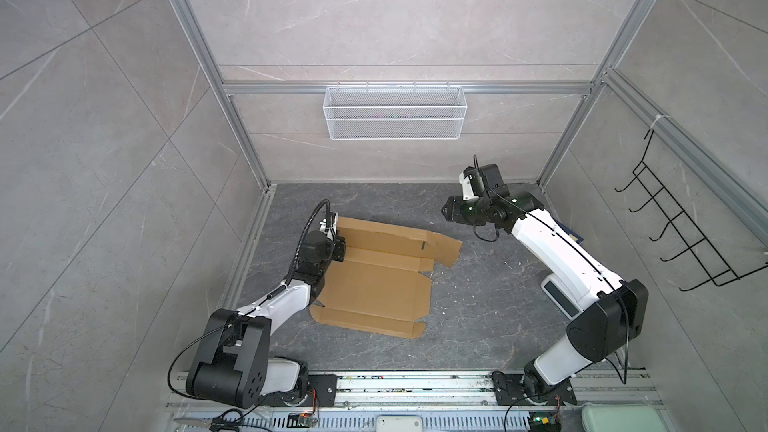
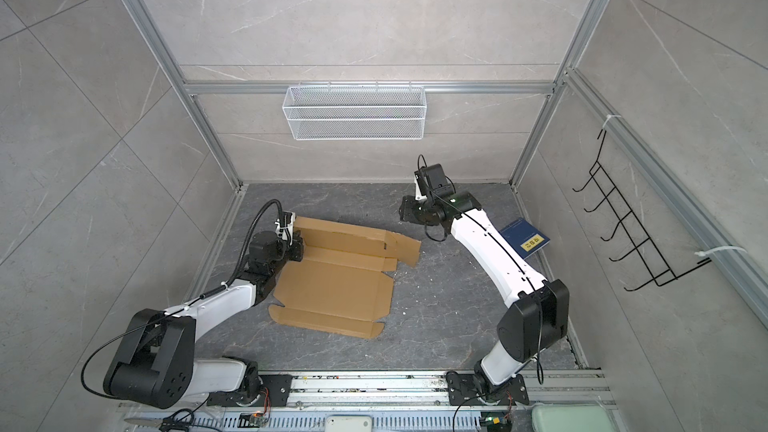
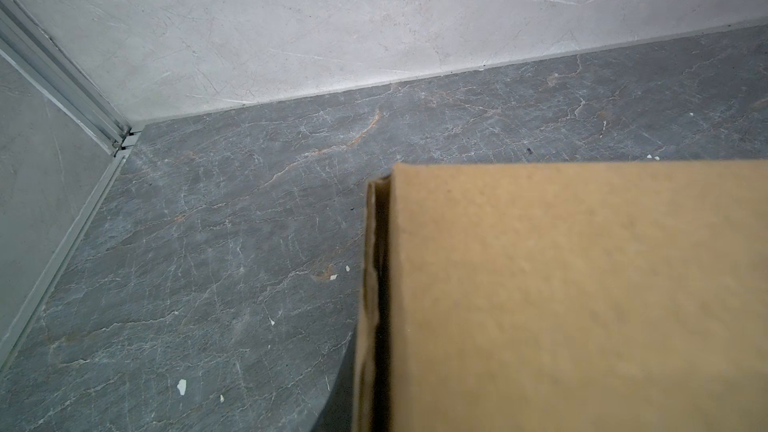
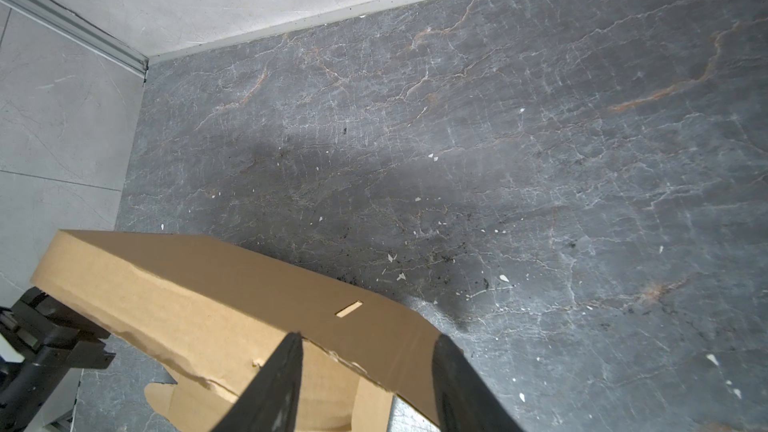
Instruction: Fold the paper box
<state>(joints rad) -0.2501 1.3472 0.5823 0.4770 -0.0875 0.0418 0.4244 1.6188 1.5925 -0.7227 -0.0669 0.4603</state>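
Parted jaws stand before the paper box [image 4: 187,284], its edge folded.

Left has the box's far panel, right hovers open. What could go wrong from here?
The left gripper pinches only one end of the paper box; lifting could twist it.
Its edge already looks ragged in the right wrist view; pulling may tear it.
The open right gripper could shove the loose sheet when it descends.
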